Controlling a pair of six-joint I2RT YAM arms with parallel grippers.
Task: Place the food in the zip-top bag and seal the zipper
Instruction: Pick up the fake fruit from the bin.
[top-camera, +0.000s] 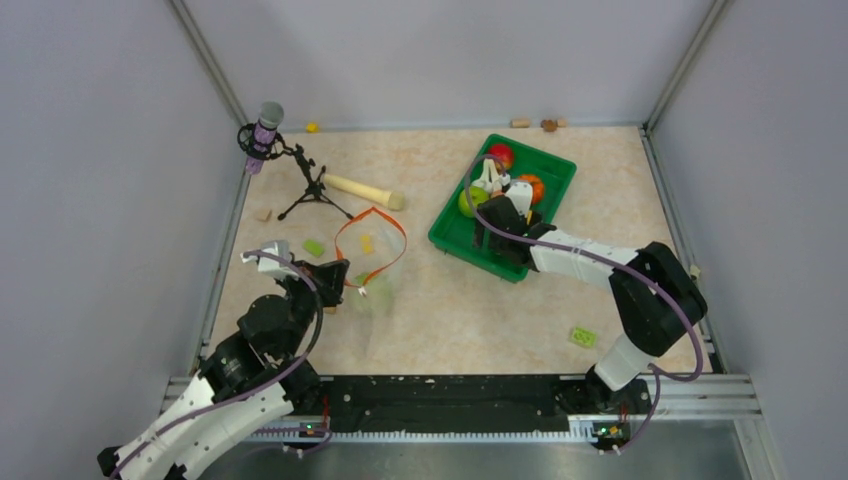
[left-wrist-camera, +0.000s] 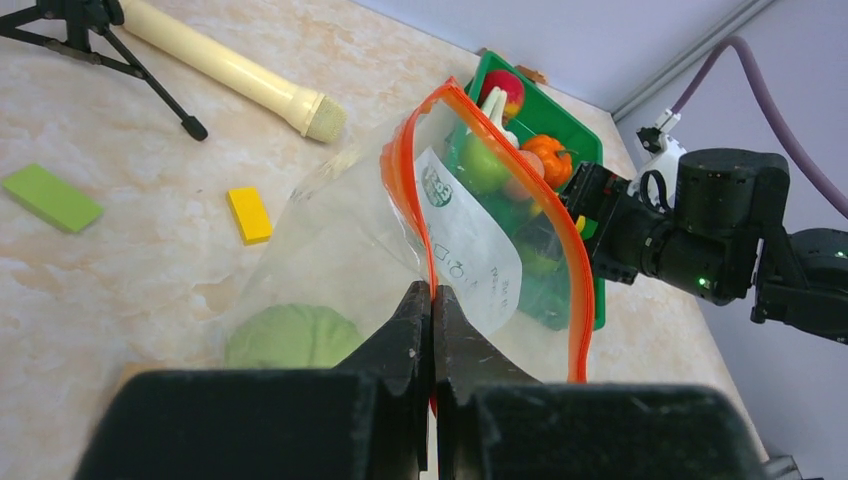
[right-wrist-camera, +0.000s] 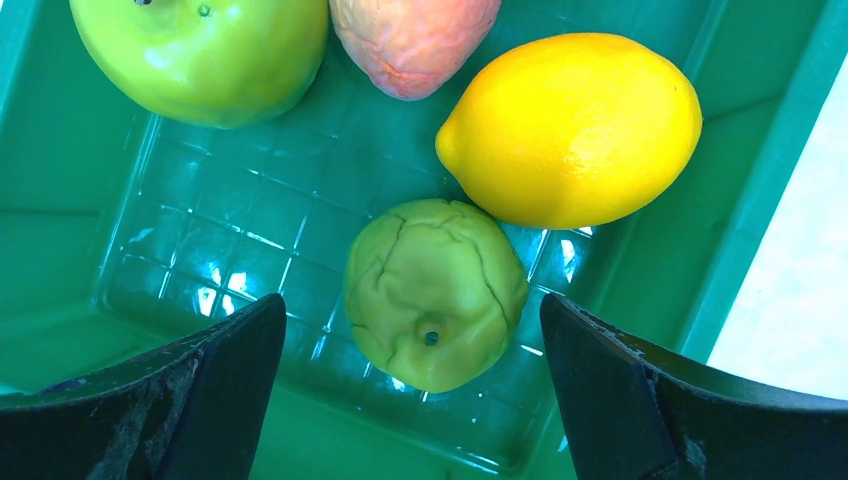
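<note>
The clear zip-top bag (top-camera: 375, 268) lies mouth-up left of centre, its orange-red zipper (top-camera: 372, 222) gaping open. My left gripper (top-camera: 343, 280) is shut on the near rim of the zipper (left-wrist-camera: 432, 262), and a pale green cabbage (left-wrist-camera: 292, 338) lies inside the bag. My right gripper (top-camera: 503, 215) hangs open inside the green tray (top-camera: 556, 162). In the right wrist view its jaws (right-wrist-camera: 410, 312) straddle a wrinkled green apple (right-wrist-camera: 436, 292) without touching it. A lemon (right-wrist-camera: 570, 125), a peach (right-wrist-camera: 412, 40) and a smooth green apple (right-wrist-camera: 200, 50) lie beyond. A red apple (top-camera: 500, 155), a pumpkin (top-camera: 531, 187) and garlic (top-camera: 488, 177) also sit in the tray.
A beige microphone and a microphone on a tripod (top-camera: 300, 180) stand behind the bag. A green block (top-camera: 314, 246) and a yellow block (left-wrist-camera: 249, 214) lie beside it. A green brick (top-camera: 583, 337) lies near the right arm's base.
</note>
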